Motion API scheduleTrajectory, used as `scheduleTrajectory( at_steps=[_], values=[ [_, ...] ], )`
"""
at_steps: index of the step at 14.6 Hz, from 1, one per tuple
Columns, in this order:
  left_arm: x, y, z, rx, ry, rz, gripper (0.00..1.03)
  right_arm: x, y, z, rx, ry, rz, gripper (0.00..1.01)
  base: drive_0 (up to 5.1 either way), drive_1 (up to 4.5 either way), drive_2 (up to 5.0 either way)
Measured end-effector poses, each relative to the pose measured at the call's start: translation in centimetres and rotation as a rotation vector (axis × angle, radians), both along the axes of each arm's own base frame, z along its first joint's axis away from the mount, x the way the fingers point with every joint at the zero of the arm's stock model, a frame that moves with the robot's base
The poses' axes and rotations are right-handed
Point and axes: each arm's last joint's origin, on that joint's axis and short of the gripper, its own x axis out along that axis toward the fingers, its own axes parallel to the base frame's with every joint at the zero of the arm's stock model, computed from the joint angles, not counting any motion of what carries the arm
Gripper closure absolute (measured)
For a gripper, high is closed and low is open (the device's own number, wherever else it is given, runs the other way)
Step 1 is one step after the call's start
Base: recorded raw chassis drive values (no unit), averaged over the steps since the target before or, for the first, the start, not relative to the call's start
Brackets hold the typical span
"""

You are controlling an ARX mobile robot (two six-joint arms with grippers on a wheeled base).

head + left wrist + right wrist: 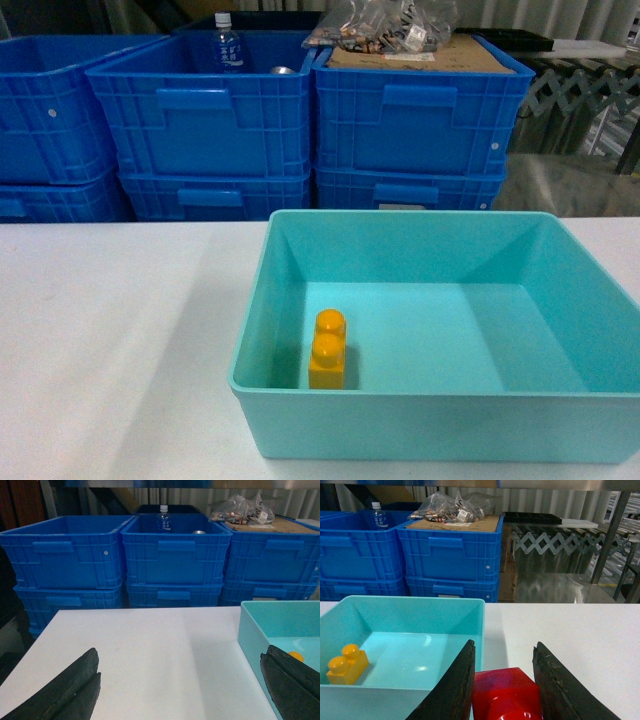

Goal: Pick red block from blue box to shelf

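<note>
Right gripper (504, 680) held high and level, facing forward over the white worktop (570, 630), jaws dark and wedge-shaped, narrowly parted and closed on the red block (506, 694). Block wedged between both jaws, glossy, seen corner-on, stud not visible from this angle. Sits just beside the right wall of the blue box (470, 601), outside it or above its rim, hard to tell which from the wrist view. Neither arm visible in head view.

Left gripper (180, 690) high over the worktop left of the box, jaws spread wide apart, nothing between them, right jaw tip overlapping the box's near left corner in its own view.

Yellow-orange two-stud brick (328, 350) lying on the box floor near the left wall, toward the front. Rest of box floor bare.

Box front rim close to the near worktop edge in head view. Bare worktop to the left of the box and to the right of the held block. Behind the worktop, stacked dark blue crates (210, 120), one with a water bottle (227, 45), one topped with cardboard and bagged parts (455, 507). Steel upright (607, 535) at far right in right wrist view
</note>
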Motion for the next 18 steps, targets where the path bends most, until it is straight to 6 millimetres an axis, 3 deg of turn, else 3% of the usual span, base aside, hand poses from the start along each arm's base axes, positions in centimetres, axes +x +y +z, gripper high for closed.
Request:
scheduleTrajectory(
  at_steps=[18],
  values=[
    [0.00,0.00,0.00,0.000,0.000,0.000,0.05,0.00,0.00,0.00,0.000,0.000,0.000,0.73,-1.4,-1.39,-1.4]
  ],
)
